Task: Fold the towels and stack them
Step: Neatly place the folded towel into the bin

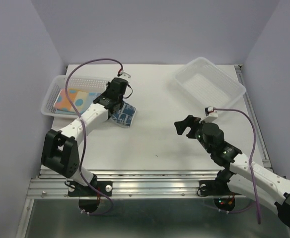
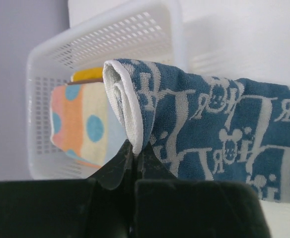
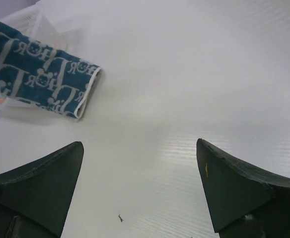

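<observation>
Left gripper (image 2: 134, 154) pinched tight on the folded blue-white towel (image 2: 224, 144); right gripper (image 3: 140, 148) spread wide, holding nothing.

The blue-white towel hangs just beside the left basket (image 1: 48, 101), on its right; from above the left arm (image 1: 93, 116) covers most of it, and the wrist view crops its far end. It is lifted off the table (image 1: 160, 139). In the basket lies a pastel dotted towel (image 1: 75, 99), with a mustard yellow towel (image 2: 88, 74) mostly hidden behind it.

Bright, even, diffuse light; soft shadows on the white counter (image 1: 160, 144); the left end effector (image 2: 134, 151) blurs at 6 o'clock.
</observation>
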Controlling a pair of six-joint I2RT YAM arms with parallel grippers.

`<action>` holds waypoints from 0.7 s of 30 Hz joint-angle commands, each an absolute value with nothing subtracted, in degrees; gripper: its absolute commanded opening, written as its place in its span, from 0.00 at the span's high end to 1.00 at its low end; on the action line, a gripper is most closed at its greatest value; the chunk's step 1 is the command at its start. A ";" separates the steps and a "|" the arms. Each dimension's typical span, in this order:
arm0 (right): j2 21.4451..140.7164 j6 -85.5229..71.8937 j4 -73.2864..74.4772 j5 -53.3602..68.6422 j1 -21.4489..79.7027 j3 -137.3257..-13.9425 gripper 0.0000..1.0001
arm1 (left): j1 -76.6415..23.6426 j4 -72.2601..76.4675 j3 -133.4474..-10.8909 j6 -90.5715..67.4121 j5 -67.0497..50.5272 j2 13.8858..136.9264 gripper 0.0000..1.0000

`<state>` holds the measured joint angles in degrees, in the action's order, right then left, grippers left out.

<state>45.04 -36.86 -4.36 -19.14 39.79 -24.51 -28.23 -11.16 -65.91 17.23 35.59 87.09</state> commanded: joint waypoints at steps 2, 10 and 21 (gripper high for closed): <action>43.24 -36.04 -6.07 -21.01 39.81 -21.89 0.00 | -22.08 -10.38 -70.22 33.74 31.47 78.42 1.00; 42.10 -33.49 -5.19 -25.92 39.81 -22.06 0.00 | -11.97 -7.22 -67.24 42.18 22.26 74.09 1.00; 43.50 -32.52 -4.57 -28.21 39.81 -22.59 0.00 | -3.43 -6.15 -71.37 45.70 16.18 80.94 1.00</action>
